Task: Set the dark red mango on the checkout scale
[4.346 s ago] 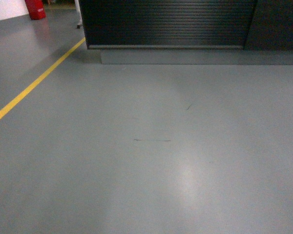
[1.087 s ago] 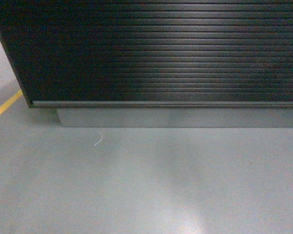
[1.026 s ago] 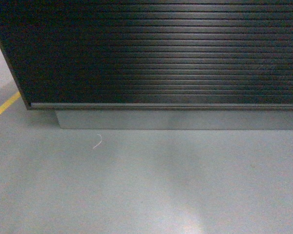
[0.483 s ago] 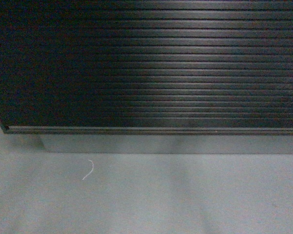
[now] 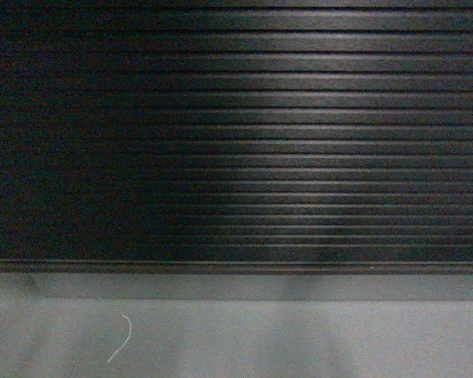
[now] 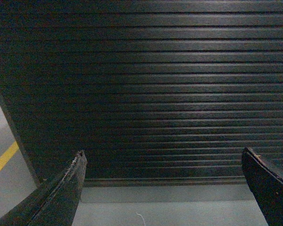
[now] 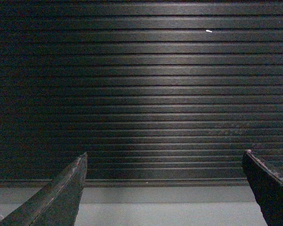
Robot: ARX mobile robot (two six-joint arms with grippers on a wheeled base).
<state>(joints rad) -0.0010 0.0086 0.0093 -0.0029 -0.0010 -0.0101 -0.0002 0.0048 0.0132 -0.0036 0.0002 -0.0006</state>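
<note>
Head view: your frame is nearly filled by the checkout (image 5: pixel 236 134), its dark front of horizontal ribbed slats running edge to edge. A grey plinth (image 5: pixel 236 285) sits under the slats, recessed, and a strip of grey floor (image 5: pixel 315 346) shows along the bottom. A thin pale curl of string or wire (image 5: pixel 121 340) lies on the floor at lower left, just in front of the plinth.

Left wrist view: left end effector (image 6: pixel 162 188) has its two dark fingers spread wide apart, nothing between them; only slats and floor show in the gap. The checkout's left corner edge is visible here, with a yellow floor line (image 6: pixel 2 161) beyond it.

Right wrist view: right end effector (image 7: pixel 164 188) is likewise spread wide and holds nothing. A small white speck (image 7: pixel 208 31) sits on an upper slat.

You have no view of the table top, so mango and scale cannot be located. No containers appear in any view.
</note>
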